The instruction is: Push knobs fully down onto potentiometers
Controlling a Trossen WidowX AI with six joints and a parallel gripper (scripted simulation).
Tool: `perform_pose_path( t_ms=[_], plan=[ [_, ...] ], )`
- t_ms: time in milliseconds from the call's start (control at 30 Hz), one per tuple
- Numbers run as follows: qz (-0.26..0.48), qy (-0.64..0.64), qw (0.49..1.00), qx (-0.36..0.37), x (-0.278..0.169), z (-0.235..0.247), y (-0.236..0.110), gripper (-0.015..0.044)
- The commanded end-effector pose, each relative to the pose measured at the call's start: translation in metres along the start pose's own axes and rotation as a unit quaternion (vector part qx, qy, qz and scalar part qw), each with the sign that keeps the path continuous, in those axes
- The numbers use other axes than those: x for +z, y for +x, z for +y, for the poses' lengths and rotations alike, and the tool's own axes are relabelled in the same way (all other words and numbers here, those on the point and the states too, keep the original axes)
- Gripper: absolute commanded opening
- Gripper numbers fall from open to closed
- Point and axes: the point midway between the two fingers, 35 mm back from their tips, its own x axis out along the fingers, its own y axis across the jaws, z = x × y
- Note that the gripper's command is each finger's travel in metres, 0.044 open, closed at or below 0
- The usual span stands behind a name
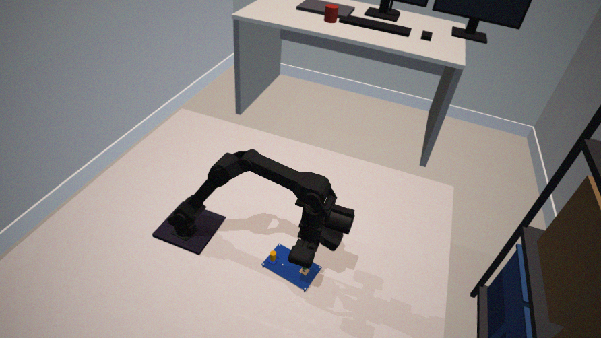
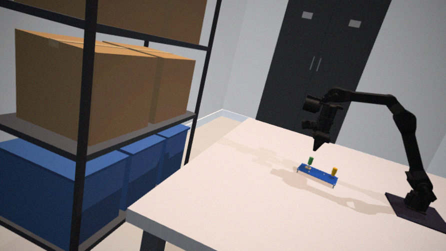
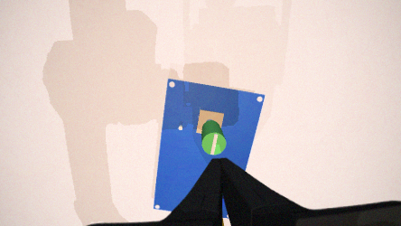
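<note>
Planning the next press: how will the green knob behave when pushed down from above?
The green knob stands tall on a slim shaft, so an off-centre push probably tilts it. The blue board rests on short legs and may flex. The shut tool tapers to a narrow tip that might slip.

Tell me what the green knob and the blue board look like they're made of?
The green knob looks like smooth, matte plastic: even colour, no shine, a pale line across its top. The blue board looks like a thin, stiff painted sheet, flat with small white dots at the corners. The exact material isn't clear.

office/storeroom | desk [image 1: 437, 54], monitors [image 1: 483, 12] | shelf rack [image 2: 83, 93], cardboard boxes [image 2: 124, 84]
</note>
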Motion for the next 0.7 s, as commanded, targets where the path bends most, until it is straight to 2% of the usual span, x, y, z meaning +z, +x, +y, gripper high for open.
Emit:
perform_pose_path(
  t_ms=[0,667],
  plan=[
    [0.004,0.003,1.000,0.001,0.000,0.000,0.006,0.0000],
    [0.004,0.003,1.000,0.001,-0.001,0.001,0.027,0.0000]
  ],
)
